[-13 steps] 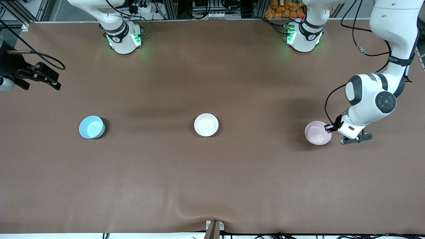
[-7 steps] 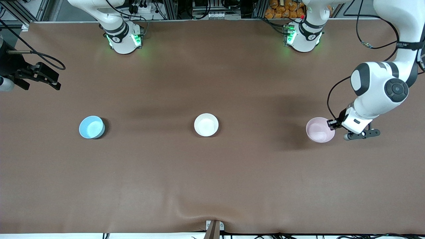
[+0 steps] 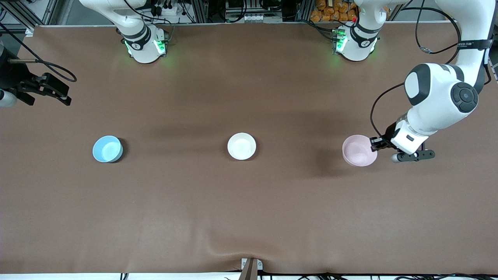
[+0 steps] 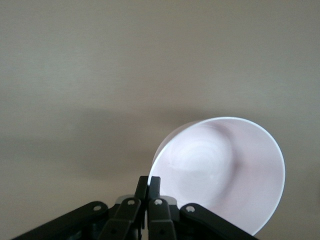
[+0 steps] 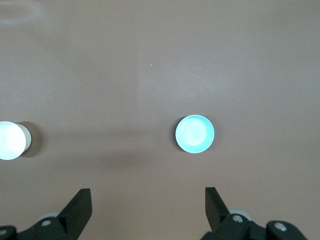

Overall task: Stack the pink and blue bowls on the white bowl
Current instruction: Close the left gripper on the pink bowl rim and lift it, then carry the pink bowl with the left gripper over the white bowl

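Note:
The pale pink bowl (image 3: 358, 151) hangs tilted well above the table at the left arm's end. My left gripper (image 3: 375, 144) is shut on its rim. The left wrist view shows the fingers (image 4: 148, 182) pinched on the edge of the pink bowl (image 4: 225, 170). The white bowl (image 3: 241, 146) stands at the table's middle. The blue bowl (image 3: 107, 149) stands toward the right arm's end. My right gripper (image 3: 65, 96) waits open and empty, high over the table's edge at the right arm's end. Its wrist view shows the gripper (image 5: 148, 200), the blue bowl (image 5: 195, 134) and the white bowl (image 5: 11, 140) far below.
The brown table mat (image 3: 249, 217) carries only the three bowls, which lie roughly in one line. A small mount (image 3: 251, 266) sits at the table's edge nearest the front camera.
My left gripper has lifted the pink bowl off the table and carried it a little toward the white bowl. The right arm has not moved.

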